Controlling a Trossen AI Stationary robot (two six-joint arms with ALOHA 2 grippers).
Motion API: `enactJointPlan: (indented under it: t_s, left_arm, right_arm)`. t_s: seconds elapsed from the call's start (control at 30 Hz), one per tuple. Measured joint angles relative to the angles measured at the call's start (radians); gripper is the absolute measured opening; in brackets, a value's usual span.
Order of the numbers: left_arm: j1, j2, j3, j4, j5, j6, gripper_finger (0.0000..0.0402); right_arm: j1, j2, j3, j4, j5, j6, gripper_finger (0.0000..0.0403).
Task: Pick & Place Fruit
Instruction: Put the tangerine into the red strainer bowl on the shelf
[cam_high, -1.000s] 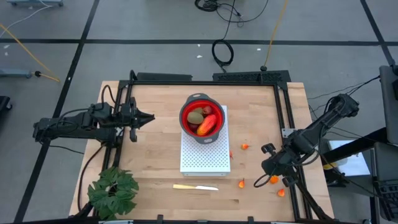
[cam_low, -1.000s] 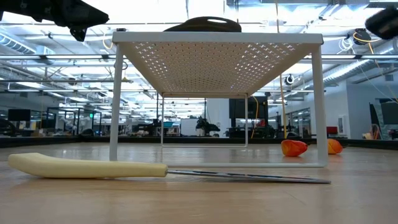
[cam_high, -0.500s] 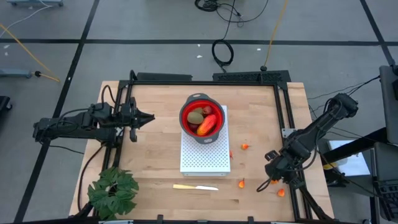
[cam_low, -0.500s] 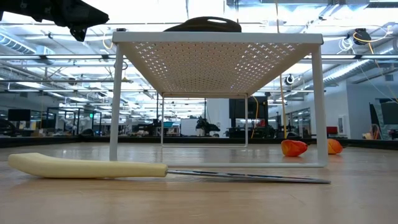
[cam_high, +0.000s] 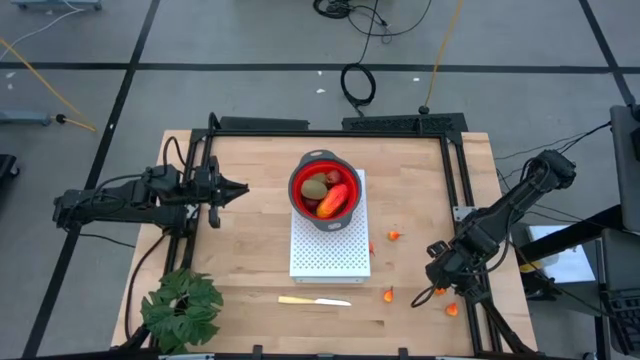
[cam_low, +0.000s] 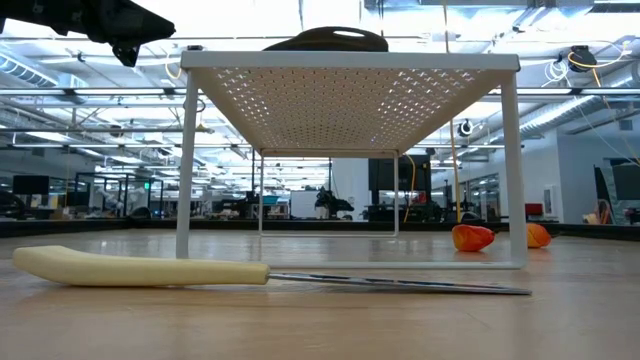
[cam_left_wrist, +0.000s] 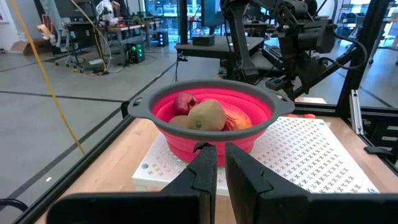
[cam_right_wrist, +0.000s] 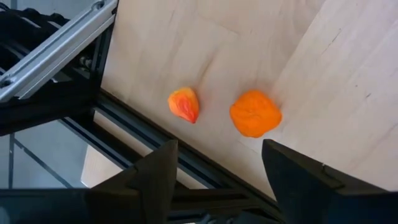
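On your far left, the left gripper (cam_high: 238, 188) hangs above the wooden table (cam_high: 250, 240) with its two dark fingers (cam_left_wrist: 205, 167) pressed together, holding nothing, and it points toward the centre. Near the table's front left corner sits a green leafy plant (cam_high: 181, 304).

Move toward the middle and you find a white perforated metal stand (cam_high: 328, 250) with a red collapsible bowl with a grey rim (cam_high: 325, 190) on its back part. Inside the bowl lie an olive-brown oval fruit (cam_left_wrist: 206, 115), a dark red ball (cam_left_wrist: 185, 101) and a larger red-orange oblong fruit (cam_high: 333, 201). In front of the stand a pale yellow knife (cam_high: 314, 300) lies flat on the wood.

To the right of the stand, you see small orange fruit bits scattered on the table: one (cam_high: 395, 236) just beside the stand's right side, another (cam_high: 388, 294) nearer the front edge.

At the far right, the right gripper (cam_high: 436, 285) hovers low over the table's front right edge with its fingers (cam_right_wrist: 163, 168) partly open and empty. Below it lie two more orange pieces, a pointed one (cam_right_wrist: 185, 104) and a rounder one (cam_right_wrist: 255, 114), near each other but not touching, close to the dark frame rail (cam_right_wrist: 161, 143).
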Motion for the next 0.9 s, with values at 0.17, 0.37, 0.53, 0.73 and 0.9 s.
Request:
enactJointPlan:
  t_s: [0.17,0.37,0.53,0.73,0.9]
  left_arm:
    - [0.000,0.000,0.000,0.000,0.000,0.000,0.0031]
    - [0.000,0.000,0.000,0.000,0.000,0.000,0.0031]
    - [0.000,0.000,0.000,0.000,-0.001,0.053,0.0031]
    - [0.000,0.000,0.000,0.000,-0.002,0.102,0.0031]
    - [0.000,0.000,0.000,0.000,-0.002,0.104,0.0031]
  right_arm:
    - [0.000,0.000,0.000,0.005,0.000,0.000,0.0226]
    - [0.000,0.000,0.000,0.018,0.000,0.027,0.0227]
    - [0.000,0.000,0.000,0.017,0.009,0.033,0.0233]
    - [0.000,0.000,0.000,0.015,0.065,0.049,0.0266]
    - [0.000,0.000,0.000,0.030,0.080,0.053,0.0290]
